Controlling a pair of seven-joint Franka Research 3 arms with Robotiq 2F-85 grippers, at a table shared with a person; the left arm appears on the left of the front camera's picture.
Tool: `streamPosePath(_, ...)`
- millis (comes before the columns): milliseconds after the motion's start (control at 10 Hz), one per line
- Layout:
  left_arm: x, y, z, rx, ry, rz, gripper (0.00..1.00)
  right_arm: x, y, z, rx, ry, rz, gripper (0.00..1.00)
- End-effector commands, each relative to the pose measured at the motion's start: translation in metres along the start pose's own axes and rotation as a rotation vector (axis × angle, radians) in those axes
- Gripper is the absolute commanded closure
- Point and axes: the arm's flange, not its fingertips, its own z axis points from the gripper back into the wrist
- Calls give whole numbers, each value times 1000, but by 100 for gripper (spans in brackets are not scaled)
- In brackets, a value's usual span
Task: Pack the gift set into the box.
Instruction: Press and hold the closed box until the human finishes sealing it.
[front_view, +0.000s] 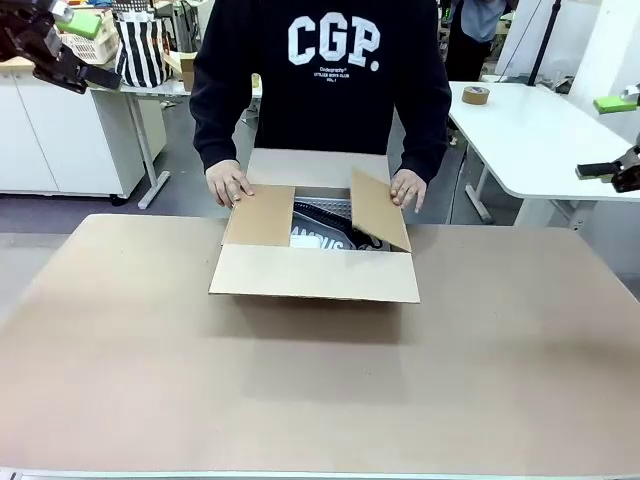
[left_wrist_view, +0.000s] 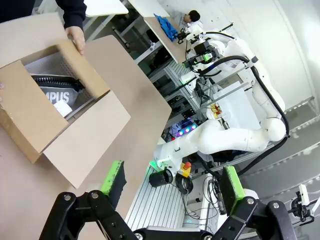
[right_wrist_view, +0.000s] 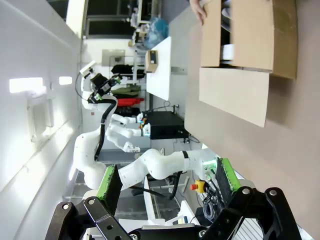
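The box (front_view: 314, 272) stands open at the far middle of the table, its near flap (front_view: 300, 275) spread toward me. A person's hands (front_view: 228, 185) (front_view: 408, 188) hold the two side flaps, the left one folded in flat and the right one half raised. Inside lies the gift set (front_view: 330, 232), black and grey with white lettering, partly hidden by the flaps. My left gripper (front_view: 88, 48) hangs open high at the far left, well clear of the box (left_wrist_view: 65, 117) and the gift set (left_wrist_view: 56, 94). My right gripper (front_view: 602, 137) is open at the far right, also far from the box (right_wrist_view: 245, 50). Both hold nothing, as the left wrist (left_wrist_view: 149, 228) and right wrist (right_wrist_view: 167, 179) views show.
The brown table top (front_view: 300, 400) is bare in front of the box. Behind on the right stands a white table (front_view: 540, 140) with a tape roll (front_view: 476, 95). A striped bag (front_view: 140, 45) sits on a bench at the back left.
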Motion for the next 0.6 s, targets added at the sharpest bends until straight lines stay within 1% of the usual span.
streamPosePath(0, -1, -2, 0, 0, 0, 11, 0, 2, 1, -1, 26, -8, 19, 0)
streamPosePath(500, -1, -2, 0, 0, 0, 11, 0, 2, 1, -1, 26, -8, 19, 0)
